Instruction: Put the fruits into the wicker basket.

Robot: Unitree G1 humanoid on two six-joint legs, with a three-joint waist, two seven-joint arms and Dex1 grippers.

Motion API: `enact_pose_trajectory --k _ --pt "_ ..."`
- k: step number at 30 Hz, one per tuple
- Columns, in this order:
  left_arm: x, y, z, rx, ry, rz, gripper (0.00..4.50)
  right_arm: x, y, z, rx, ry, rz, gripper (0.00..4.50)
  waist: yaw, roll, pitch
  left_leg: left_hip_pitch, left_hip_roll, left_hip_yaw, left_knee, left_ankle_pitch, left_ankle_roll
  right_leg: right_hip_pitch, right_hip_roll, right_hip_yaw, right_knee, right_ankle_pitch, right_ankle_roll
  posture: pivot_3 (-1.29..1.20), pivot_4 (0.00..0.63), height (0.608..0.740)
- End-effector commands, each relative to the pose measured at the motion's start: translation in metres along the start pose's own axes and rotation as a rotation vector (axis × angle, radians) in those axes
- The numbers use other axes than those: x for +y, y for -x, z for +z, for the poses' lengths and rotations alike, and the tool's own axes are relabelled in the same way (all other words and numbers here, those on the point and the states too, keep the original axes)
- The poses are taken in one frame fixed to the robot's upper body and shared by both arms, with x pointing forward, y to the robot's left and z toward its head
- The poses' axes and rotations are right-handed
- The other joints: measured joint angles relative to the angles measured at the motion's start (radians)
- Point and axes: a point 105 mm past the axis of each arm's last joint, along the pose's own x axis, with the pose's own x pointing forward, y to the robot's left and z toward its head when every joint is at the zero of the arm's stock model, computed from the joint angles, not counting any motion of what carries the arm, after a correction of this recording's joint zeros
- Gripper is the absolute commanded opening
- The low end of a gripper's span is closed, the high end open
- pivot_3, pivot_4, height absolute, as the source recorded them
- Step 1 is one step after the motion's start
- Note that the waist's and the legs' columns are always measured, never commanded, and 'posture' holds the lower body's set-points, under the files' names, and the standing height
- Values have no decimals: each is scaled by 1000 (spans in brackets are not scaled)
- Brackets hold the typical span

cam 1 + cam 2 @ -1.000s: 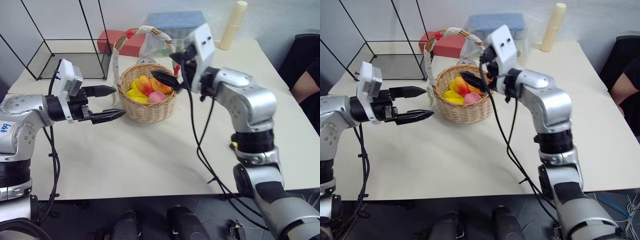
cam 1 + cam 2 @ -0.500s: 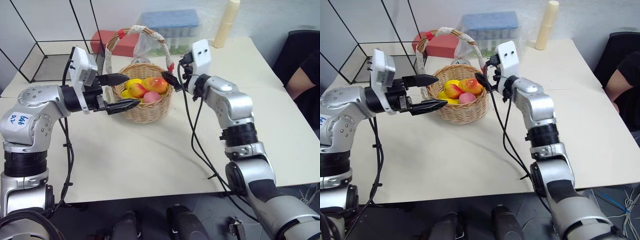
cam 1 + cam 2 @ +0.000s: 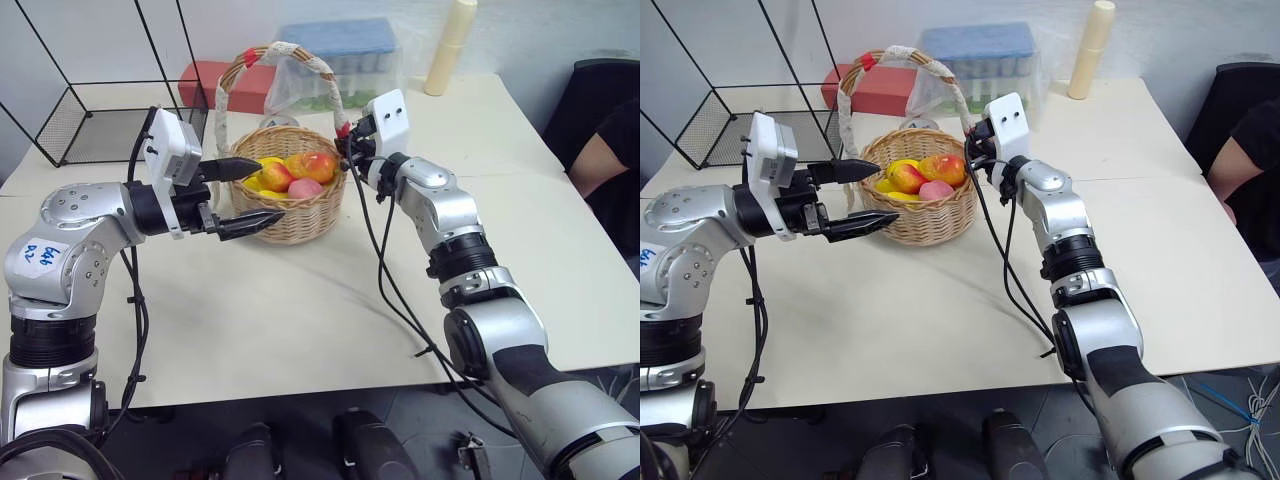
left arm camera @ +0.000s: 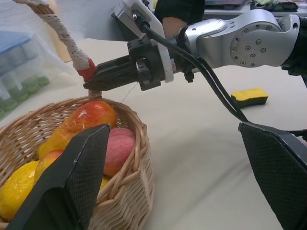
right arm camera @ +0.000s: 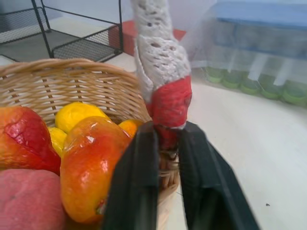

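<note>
The wicker basket [image 3: 297, 218] stands on the table with its white-wrapped handle [image 3: 262, 56] arching above it. Inside lie the fruits: an orange-red mango [image 3: 313, 165], a pink peach [image 3: 305, 188], a small red-orange fruit [image 3: 275, 178] and yellow pieces [image 5: 76, 115]. My right gripper [image 5: 168, 129] is shut on the red end of the handle [image 5: 168, 103], at the basket's right rim. Level with the basket's left front, my left gripper [image 3: 272, 188] stands open and holds nothing.
A black wire cage [image 3: 100, 110] stands at the back left, with a red box [image 3: 205, 75] and a blue-lidded plastic container [image 3: 340, 50] behind the basket. A cream cylinder [image 3: 447, 45] is at the back right. A yellow sponge [image 4: 252, 96] lies beyond my right arm. A person's arm [image 3: 605, 150] shows at the right edge.
My right gripper reached forward to the basket's right rim and shut on the handle's red end. The left gripper edged towards the basket and stayed open. The camera shifted.
</note>
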Motion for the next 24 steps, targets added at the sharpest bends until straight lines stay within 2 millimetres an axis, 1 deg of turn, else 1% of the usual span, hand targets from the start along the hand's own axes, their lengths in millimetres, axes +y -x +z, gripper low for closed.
enact_pose_trajectory --k 1,3,6,8,10,12,13,14,17,18,21,22,24 --pt "-2 -1 14 -35 -58 -9 4500 -6 12 35 -111 34 -3 65 1 0 0 0 0 0 0 0 0 0 0 0 0 0 0 0 150 740" --pt "-2 -2 14 -41 -56 -13 4500 -15 27 42 -135 44 -19 65 6 0 0 0 0 0 0 0 0 0 0 0 0 0 0 0 150 740" --pt "-3 -5 14 -53 -52 -29 4500 -27 58 54 -156 71 -46 65 21 0 0 -1 0 -1 0 0 0 0 -1 -1 0 0 0 0 150 740" --pt "-5 -7 14 -58 -47 -43 4500 -42 83 61 -156 77 -99 65 27 0 0 -2 0 -1 0 0 0 0 -1 0 0 0 0 0 150 740" --pt "-8 -10 13 -66 -41 -65 4500 -62 119 67 -159 51 -163 65 33 0 0 -1 0 -1 0 0 0 0 -1 0 -1 0 0 0 150 740" --pt "-10 -12 12 -70 -24 -82 4500 -75 150 66 -146 47 -202 65 45 0 0 -1 0 -1 0 0 0 0 -1 -1 -1 0 0 0 150 740" --pt "-10 -13 11 -70 -16 -88 4500 -77 158 65 -138 48 -209 65 50 0 0 -1 0 -1 0 0 0 0 -1 -1 -1 0 0 0 150 740" --pt "-11 -14 11 -75 -1 -104 4500 -81 170 62 -123 56 -222 65 51 0 0 -1 0 -1 0 0 0 1 0 -1 -2 0 0 0 150 740" --pt "-17 -19 12 -94 34 -170 4500 -110 215 38 -54 55 -361 65 52 0 0 2 0 1 0 0 0 4 1 1 -3 0 0 0 150 740" --pt "-17 -21 12 -96 37 -180 4500 -117 225 31 -37 55 -398 65 54 0 0 2 0 0 0 0 0 4 1 1 -4 0 0 0 150 740" --pt "-17 -27 15 -115 45 -209 4500 -133 243 10 -42 11 -501 65 48 1 0 2 0 1 0 0 0 4 1 2 -4 0 0 0 150 740" --pt "-17 -29 16 -120 46 -218 4500 -134 247 2 -29 25 -509 65 47 1 0 2 0 2 1 0 0 4 2 3 -3 0 0 0 150 740" --pt "-19 -32 17 -126 63 -246 4500 -134 251 -9 -14 38 -506 65 47 2 0 3 0 2 0 0 0 4 2 3 -3 0 1 0 150 740"
